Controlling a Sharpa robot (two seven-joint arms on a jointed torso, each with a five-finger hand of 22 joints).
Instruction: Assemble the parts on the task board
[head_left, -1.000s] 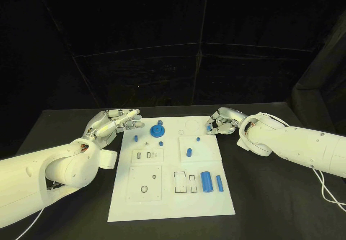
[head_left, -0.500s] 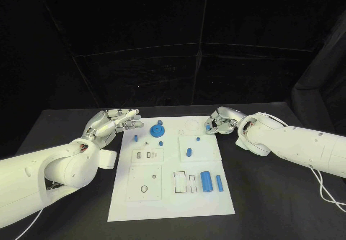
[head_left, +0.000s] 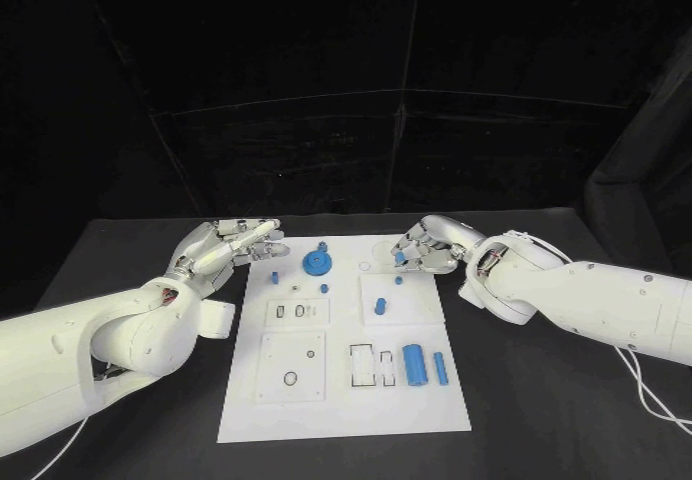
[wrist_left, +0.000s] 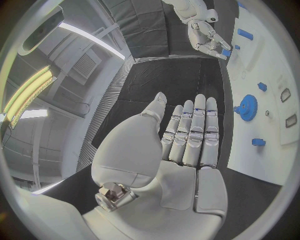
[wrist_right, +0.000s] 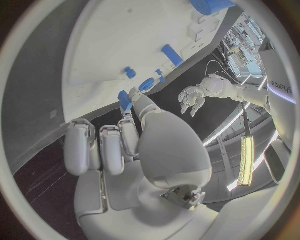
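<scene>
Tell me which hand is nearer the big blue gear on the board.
Left. The left hand hovers open just off the board's edge beside the gear; the right hand, pinching a small blue part, is slightly farther across.

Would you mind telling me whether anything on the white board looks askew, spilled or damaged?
Nothing stands out. The white board lies flat and looks undamaged, and the blue parts, such as the gear, sit tidily on it. The right hand pinches one small blue piece.

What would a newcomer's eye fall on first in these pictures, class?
First, the white task board in the middle of the black table, dotted with small blue parts, the largest a blue cylinder toward its near right corner. Then the two silver hands at the board's far corners: the left hand open, the right hand pinching a small blue part.
</scene>
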